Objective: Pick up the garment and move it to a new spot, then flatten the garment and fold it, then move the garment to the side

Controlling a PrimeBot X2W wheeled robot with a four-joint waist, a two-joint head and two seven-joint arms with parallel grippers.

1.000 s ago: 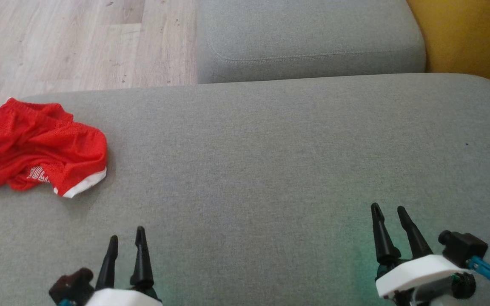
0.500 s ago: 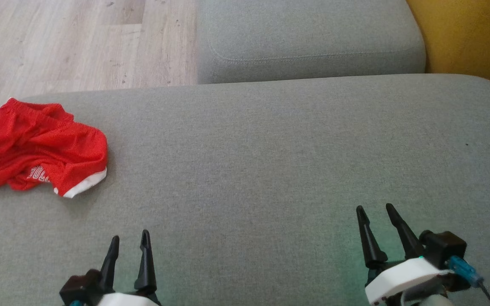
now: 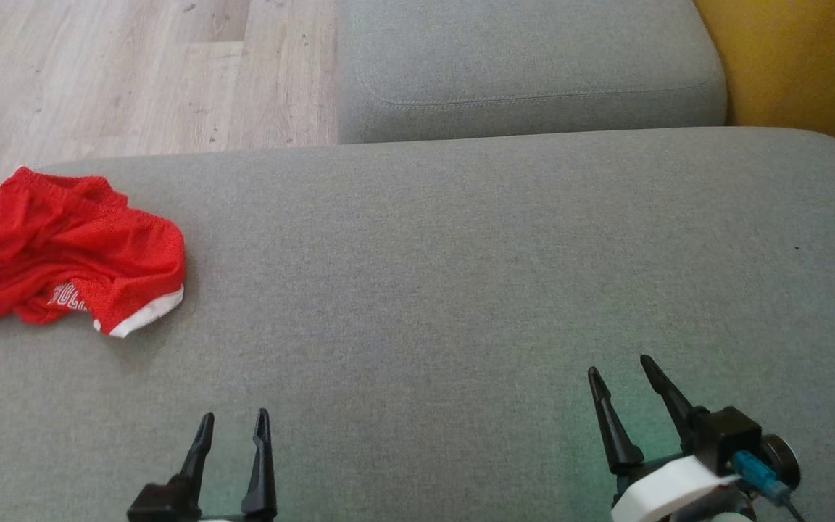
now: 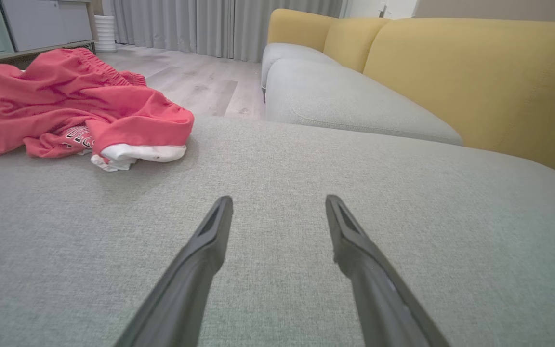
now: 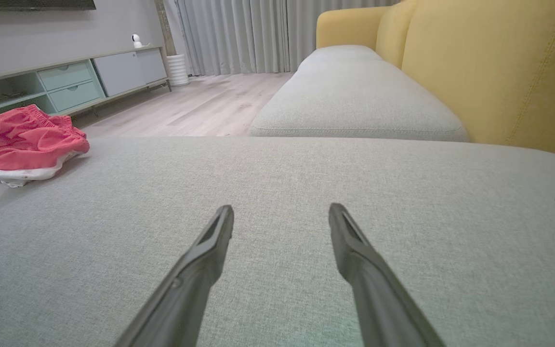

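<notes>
The garment (image 3: pixel 62 257) is a crumpled pair of red shorts with a white hem, lying at the far left edge of the grey sofa cushion (image 3: pixel 461 275). The same garment (image 4: pixel 70 103) lies up and to the left in the left wrist view, and the garment (image 5: pixel 24 144) sits far left in the right wrist view. My left gripper (image 3: pixel 235 424) hovers open and empty over the cushion's near side, well short of the shorts. Farther right, my right gripper (image 3: pixel 620 370) is open and empty too. Bare cushion lies between the fingers of the left gripper (image 4: pixel 279 205) and of the right gripper (image 5: pixel 281 212).
A second grey seat cushion (image 3: pixel 526 65) adjoins at the back, with the yellow backrest (image 3: pixel 802 65) to the right. Wooden floor (image 3: pixel 127 72) lies beyond the cushion's far left edge. A low cabinet (image 5: pixel 65 82) stands across the room.
Both grippers have drawn back toward the bottom of the head view; the right one has also shifted left. The garment has not moved.
</notes>
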